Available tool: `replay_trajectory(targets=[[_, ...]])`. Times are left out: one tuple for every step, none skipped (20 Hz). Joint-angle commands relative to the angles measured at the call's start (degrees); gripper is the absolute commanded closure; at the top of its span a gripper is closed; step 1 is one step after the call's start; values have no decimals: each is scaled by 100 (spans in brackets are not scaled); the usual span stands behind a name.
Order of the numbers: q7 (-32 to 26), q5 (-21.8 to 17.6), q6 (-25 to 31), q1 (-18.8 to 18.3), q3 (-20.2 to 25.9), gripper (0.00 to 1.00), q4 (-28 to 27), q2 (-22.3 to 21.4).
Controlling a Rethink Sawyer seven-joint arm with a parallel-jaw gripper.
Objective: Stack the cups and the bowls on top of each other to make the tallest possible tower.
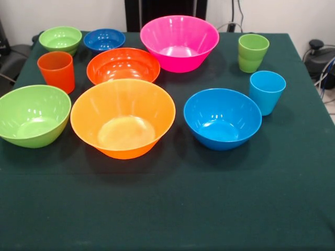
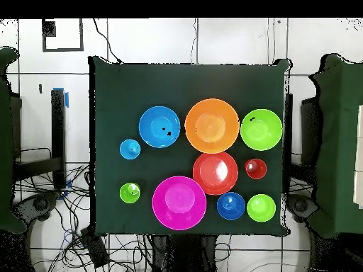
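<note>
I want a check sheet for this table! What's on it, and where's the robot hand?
Surface: dark green cloth table, front part bare.
Job's things: seven bowls, three cups, all upright, some touching, none stacked. Large orange bowl, pink bowl, blue bowl, orange cup, green cup, light blue cup.
Clutter: nothing seen.
Grippers: not in view.
Cables: tangle on floor.
Surroundings: tiled floor, black pedestal.
</note>
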Motion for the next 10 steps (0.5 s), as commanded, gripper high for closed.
replay_trajectory(targets=[[-1466, -403, 1765, 318, 573, 0, -292, 267], [-1440, -445, 1708, 340, 637, 0, -352, 325], [-1354, -551, 1642, 381, 664, 0, -465, 454], [-1343, -640, 1653, 328, 709, 0, -591, 660], [-1431, -664, 1783, 222, 728, 0, -694, 784], [-1636, -611, 1970, 39, 772, 0, -735, 788], [-1890, -553, 2085, -137, 856, 0, -717, 614], [-2194, -419, 2276, -299, 995, 0, -712, 443], [-2431, -292, 2489, -372, 1131, 0, -761, 326], [-2645, -217, 2599, -448, 1330, 0, -828, 254]])
